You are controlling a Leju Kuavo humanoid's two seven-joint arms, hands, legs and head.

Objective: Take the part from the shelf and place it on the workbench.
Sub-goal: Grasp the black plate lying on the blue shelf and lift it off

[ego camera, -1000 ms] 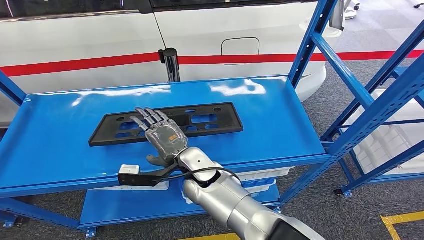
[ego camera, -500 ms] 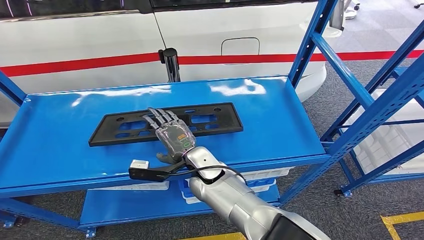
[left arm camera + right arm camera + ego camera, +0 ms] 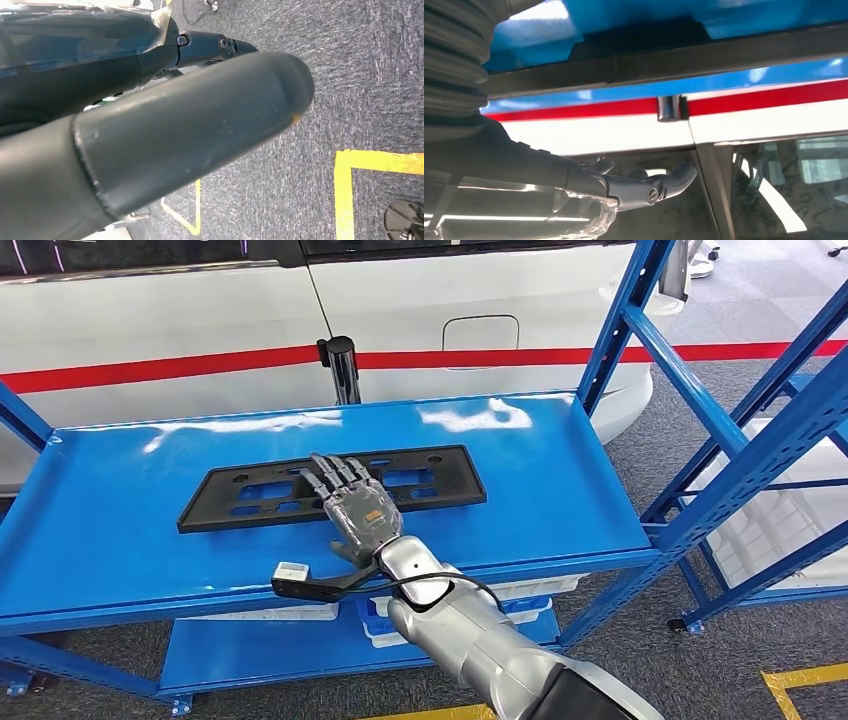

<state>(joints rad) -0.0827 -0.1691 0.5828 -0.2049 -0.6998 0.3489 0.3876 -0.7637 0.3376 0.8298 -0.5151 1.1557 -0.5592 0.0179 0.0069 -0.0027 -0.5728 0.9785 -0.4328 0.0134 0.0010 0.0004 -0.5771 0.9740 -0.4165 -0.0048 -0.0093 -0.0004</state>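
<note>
A flat black part point(image 3: 455, 480) with several cut-outs lies lengthwise in the middle of the blue shelf point(image 3: 560, 470). My right hand point(image 3: 358, 505) reaches in from the shelf's front edge, palm down, with its fingers stretched out flat over the middle of the part. It holds nothing. In the right wrist view the hand point(image 3: 624, 187) shows extended fingers beside the part's dark edge point(image 3: 674, 60). In the left wrist view my left hand point(image 3: 190, 125) hangs over grey carpet, its thick thumb and a dark finger extended, with nothing in it.
A white car body point(image 3: 450, 300) behind a red barrier belt stands close behind the shelf. Blue uprights and braces point(image 3: 640, 310) rise at the right end. White bins point(image 3: 520, 600) sit on the lower shelf. Yellow tape point(image 3: 800, 680) marks the floor at right.
My right hand has slid to the right along the part and a little further in over it; the arm and its wrist camera followed. The part has not moved.
</note>
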